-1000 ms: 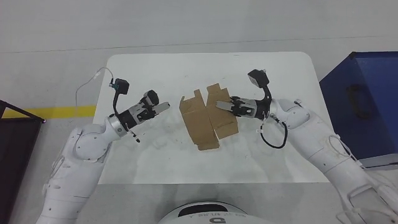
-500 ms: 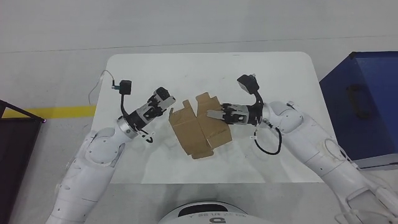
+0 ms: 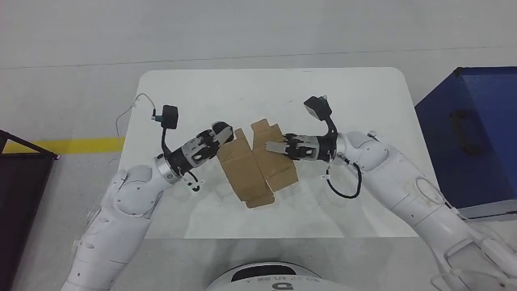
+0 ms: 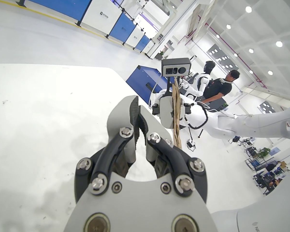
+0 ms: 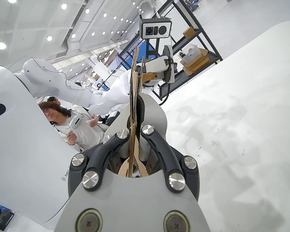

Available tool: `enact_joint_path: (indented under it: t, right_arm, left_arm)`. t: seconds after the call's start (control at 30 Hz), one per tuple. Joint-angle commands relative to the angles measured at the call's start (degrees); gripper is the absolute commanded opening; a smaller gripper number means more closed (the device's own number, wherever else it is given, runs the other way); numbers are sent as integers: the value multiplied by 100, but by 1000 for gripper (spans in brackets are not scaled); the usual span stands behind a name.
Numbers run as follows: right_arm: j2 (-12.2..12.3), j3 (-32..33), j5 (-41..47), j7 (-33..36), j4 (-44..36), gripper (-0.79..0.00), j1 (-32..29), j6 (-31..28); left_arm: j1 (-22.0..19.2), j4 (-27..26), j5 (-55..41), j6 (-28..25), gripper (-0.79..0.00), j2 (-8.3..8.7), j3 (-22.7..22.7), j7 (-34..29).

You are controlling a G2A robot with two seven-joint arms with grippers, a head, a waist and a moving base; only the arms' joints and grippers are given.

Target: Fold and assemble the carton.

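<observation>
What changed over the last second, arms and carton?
The left gripper moved in to the carton's near edge. The right gripper pulled the carton toward the left arm, turning it slightly. Unchanged: the right gripper stays clamped on the carton, which is still flat.

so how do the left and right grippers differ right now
The right gripper has the carton clamped by its edge between its jaws; the left gripper holds nothing. The right gripper is on one side of the carton, the left gripper beside the opposite side. Both are shut and face the carton.
</observation>
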Motion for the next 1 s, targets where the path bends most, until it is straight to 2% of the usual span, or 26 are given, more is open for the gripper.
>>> enact_joint_path:
  t: [0.0,0.17,0.2,0.27,0.4,0.5,0.7,0.83,0.97]
  right_arm:
    - [-11,-10,24,6,30,-785,11,-14]
    - [-37,-24,77,23,127,-785,32,-40]
    - [-41,-19,79,23,149,-785,36,-50]
    - [-46,-7,102,14,187,-785,33,-77]
    - [-43,54,113,-8,256,-785,6,-125]
    - [-29,124,60,-32,293,-785,-37,-119]
    - [-4,226,-103,-109,327,-785,-173,-28]
    - [2,271,-137,-135,304,-785,-223,1]
    - [15,342,-63,-140,185,-785,-263,-65]
  left_arm:
    - [20,17,-98,-81,-683,2,13,-11]
    - [34,122,-708,-225,-610,16,53,-214]
    - [27,162,-869,-201,-582,21,54,-280]
    - [-1,246,-1214,-138,-471,30,57,-435]
    - [-49,437,-2173,42,-406,47,124,-898]
    - [-125,590,-3165,203,-397,68,166,-1506]
    - [-202,724,-3995,174,-409,90,108,-2061]
    - [-219,743,-3974,52,-416,99,71,-2209]
    - [-165,716,-3345,-193,-413,97,68,-2079]
